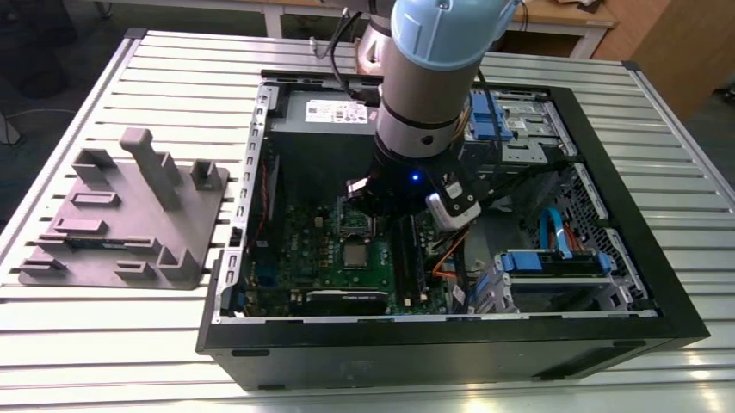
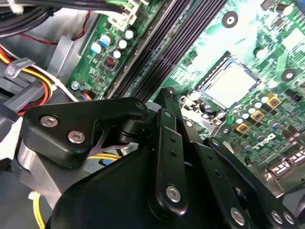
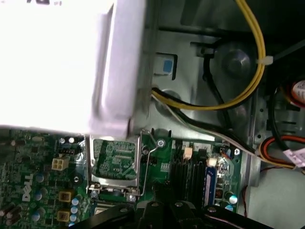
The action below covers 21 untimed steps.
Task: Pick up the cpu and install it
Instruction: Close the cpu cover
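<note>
One arm (image 1: 442, 52) is hanging down into the open computer case (image 1: 643, 284), which is lying on its side on the slatted metal table (image 1: 172, 52), probably so that the green motherboard (image 1: 310, 258) is facing up and can be worked from above. Its gripper (image 1: 388, 213) is hovering low over the board, close above the dark memory slots (image 2: 162, 52). The claw is together and not clamped on anything.

The cpu (image 2: 233, 85) is lying flat within the socket frame on the board, its pale silvery top facing upward. In the exterior view it is sitting at about seven o'clock from the gripper, near it but apart. Judging by that, the chip is looking placed in its seat rather than carried.

In the first wrist view the hinged bracket (image 3: 114, 162) seems to be tipped open with its wire lever (image 3: 150, 145) raised beside it, most likely to leave the socket reachable from above. A yellow cable (image 3: 248, 86) is curving along the case wall under a tie, which is keeping it off the board.

A grey fixture tray (image 1: 126, 215) is resting on the table at nine o'clock from the case. Its posts and slots are presumably holding parts at fixed spots for the arm
</note>
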### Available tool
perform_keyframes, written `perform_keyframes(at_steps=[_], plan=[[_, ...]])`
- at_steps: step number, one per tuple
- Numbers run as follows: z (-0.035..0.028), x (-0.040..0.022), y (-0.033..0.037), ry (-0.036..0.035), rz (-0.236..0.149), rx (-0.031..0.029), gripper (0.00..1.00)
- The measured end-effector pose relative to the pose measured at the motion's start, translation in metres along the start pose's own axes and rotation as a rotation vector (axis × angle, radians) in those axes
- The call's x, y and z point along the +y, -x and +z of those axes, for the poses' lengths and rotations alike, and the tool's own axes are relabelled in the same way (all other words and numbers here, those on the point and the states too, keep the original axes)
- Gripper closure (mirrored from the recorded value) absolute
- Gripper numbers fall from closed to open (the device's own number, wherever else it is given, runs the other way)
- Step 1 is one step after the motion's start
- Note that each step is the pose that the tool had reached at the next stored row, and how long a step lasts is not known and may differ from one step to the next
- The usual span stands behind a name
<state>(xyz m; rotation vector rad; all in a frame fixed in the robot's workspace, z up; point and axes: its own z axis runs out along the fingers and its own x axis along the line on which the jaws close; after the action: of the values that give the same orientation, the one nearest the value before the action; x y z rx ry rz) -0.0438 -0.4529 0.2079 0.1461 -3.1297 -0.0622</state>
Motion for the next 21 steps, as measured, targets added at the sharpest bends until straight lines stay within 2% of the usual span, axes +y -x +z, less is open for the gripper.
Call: perform_keyframes(at_steps=[10,15,21], plan=[[0.0008,0.0112,0.0048,0.0002,0.0,0.0001,0.9],[0.0015,0.0188,0.0062,0.0003,0.0,0.0,0.9],[0.0017,0.0198,0.0063,0.0008,-0.002,0.0,0.9]])
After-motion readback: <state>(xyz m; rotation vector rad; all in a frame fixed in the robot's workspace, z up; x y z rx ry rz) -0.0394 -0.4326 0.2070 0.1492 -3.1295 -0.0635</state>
